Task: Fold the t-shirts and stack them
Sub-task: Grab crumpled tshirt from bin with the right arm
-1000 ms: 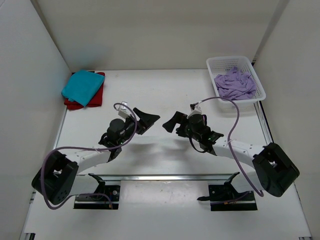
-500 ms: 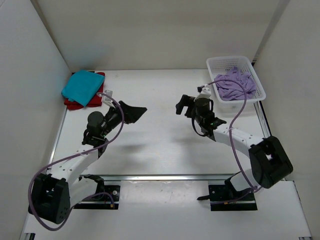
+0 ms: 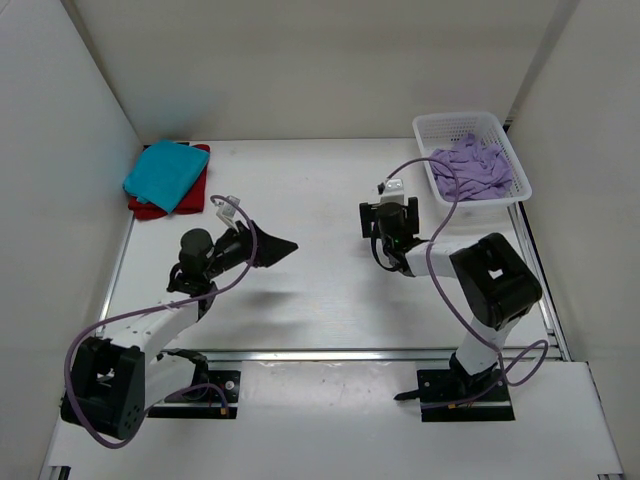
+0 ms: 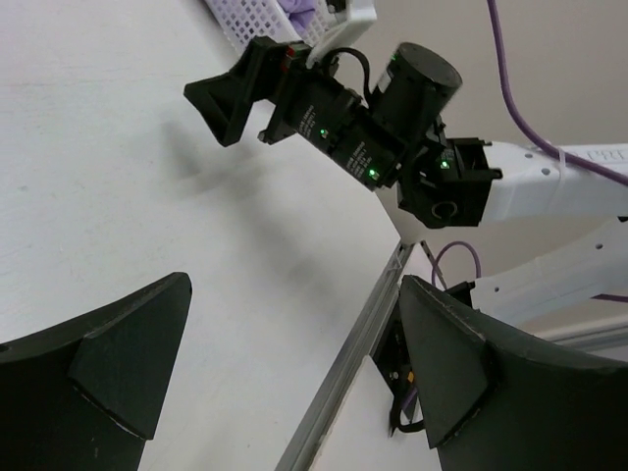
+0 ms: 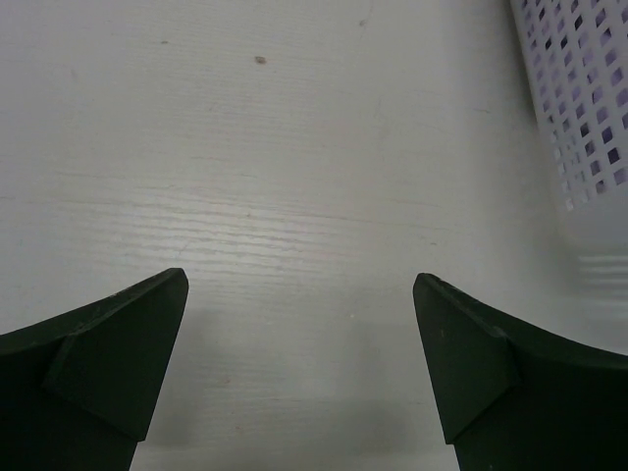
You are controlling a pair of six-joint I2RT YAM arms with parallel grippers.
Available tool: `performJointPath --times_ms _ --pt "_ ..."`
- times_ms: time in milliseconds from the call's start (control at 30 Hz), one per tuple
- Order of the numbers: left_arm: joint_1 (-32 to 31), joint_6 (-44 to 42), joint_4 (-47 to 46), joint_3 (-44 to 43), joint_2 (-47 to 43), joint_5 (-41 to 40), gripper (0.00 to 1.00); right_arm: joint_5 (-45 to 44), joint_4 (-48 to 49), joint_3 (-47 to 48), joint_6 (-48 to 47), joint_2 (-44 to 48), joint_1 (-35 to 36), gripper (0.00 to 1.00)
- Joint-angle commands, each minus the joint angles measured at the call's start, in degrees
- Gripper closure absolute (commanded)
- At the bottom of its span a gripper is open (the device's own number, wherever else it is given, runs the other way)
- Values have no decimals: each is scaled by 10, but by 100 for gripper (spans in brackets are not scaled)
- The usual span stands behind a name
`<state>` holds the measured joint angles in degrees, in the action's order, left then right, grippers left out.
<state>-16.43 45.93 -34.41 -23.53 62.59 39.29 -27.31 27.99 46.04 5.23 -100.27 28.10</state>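
A folded teal-blue t-shirt (image 3: 165,174) lies on a red t-shirt (image 3: 150,208) at the table's back left. A crumpled lavender t-shirt (image 3: 470,168) fills the white basket (image 3: 465,118) at the back right. My left gripper (image 3: 275,246) hovers open over the table's middle left, pointing right, with nothing between its fingers (image 4: 128,363). My right gripper (image 3: 390,212) stands open low over bare table, left of the basket. In the right wrist view the gripper (image 5: 299,278) is empty, with the basket wall (image 5: 589,88) at the right edge.
The left wrist view looks across at my right arm's gripper (image 4: 245,93) and the basket's corner (image 4: 265,15). White walls close in the table on the left, back and right. A metal rail (image 3: 330,354) runs along the near edge.
Both arms have drawn apart from the table's middle. The left gripper pulled back leftward; the right gripper swung toward the back right, nearer the basket. Both stayed open.
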Motion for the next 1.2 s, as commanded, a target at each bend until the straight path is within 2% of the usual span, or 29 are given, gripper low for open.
performJointPath --times_ms 0,100,167,233,300,367,433,567,667,700,733,767,800,833,867,900,933,967,1033,1133,1167 --pt "12 3 14 -22 1 25 1 -29 121 -23 -61 18 21 1" --pt "20 27 6 -25 4 32 2 -6 206 -89 -82 48 21 1" --pt "24 34 18 -29 1 28 1 37 203 -113 -33 65 -11 0" --pt "31 38 17 -34 -4 30 2 83 203 -117 -24 73 -30 1" --pt "34 47 15 -37 -6 33 2 45 245 -135 -45 75 -5 1" --pt "40 44 31 -44 -6 48 1 -6 279 -138 -115 62 35 1" --pt "46 54 20 -42 -1 66 1 -40 235 -102 -105 40 41 1" --pt "52 64 8 -30 1 67 1 22 133 -48 -60 37 0 1" --pt "49 37 43 -39 -12 41 3 9 82 -19 -49 47 5 1" --pt "43 23 53 -44 -20 36 25 -29 48 3 -81 50 28 1" --pt "35 14 92 -50 -32 21 39 -50 20 29 -94 53 51 1" --pt "31 -19 118 -68 -40 5 45 -83 3 40 -98 56 61 1" --pt "20 -46 161 -78 -50 -26 56 -82 -23 48 -98 69 74 14" --pt "14 -58 195 -82 -67 -53 64 -73 -49 56 -86 81 85 38" --pt "12 -72 203 -81 -83 -66 67 -64 -70 59 -68 97 89 80" --pt "12 -80 205 -78 -92 -82 71 -57 -116 73 -15 111 86 95" --pt "10 -89 224 -79 -110 -107 69 -24 -179 96 51 120 67 97" --pt "11 -95 240 -88 -116 -119 66 2 -214 111 78 126 54 100" --pt "-26 -145 303 -114 -115 -179 54 157 -328 168 146 123 -30 100" --pt "-75 -197 362 -156 -76 -216 40 225 -390 229 163 120 -121 100" --pt "-91 -214 401 -170 -42 -237 34 204 -413 255 162 118 -145 100"
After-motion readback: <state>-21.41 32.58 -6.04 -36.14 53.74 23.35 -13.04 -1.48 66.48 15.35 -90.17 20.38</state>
